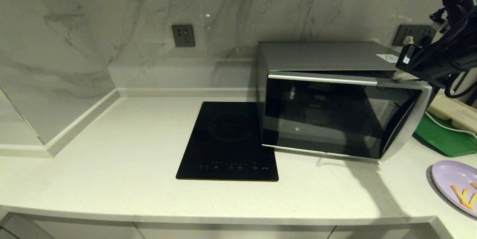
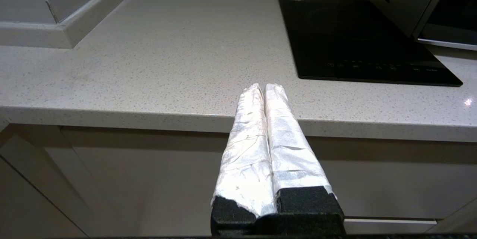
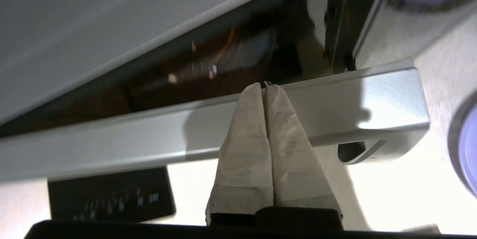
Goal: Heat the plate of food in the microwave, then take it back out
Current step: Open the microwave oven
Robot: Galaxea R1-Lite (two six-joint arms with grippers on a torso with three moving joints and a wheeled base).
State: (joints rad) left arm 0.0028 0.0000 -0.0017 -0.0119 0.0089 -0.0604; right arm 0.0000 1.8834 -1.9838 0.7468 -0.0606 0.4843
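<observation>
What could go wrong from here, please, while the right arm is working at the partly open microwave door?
1. The right tool, shut, sits against the top edge of the silver microwave's dark glass door; it may slip off.
2. The swinging door could sweep toward the lavender round plate of orange fries near the speckled white counter's edge.
3. The right arm hangs close to white cables by the flat green tray.

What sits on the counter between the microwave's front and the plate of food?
Nothing: in the head view only bare counter, shadowed, separates the microwave, door ajar, from the plate of food. The green tray lies farther back.
</observation>
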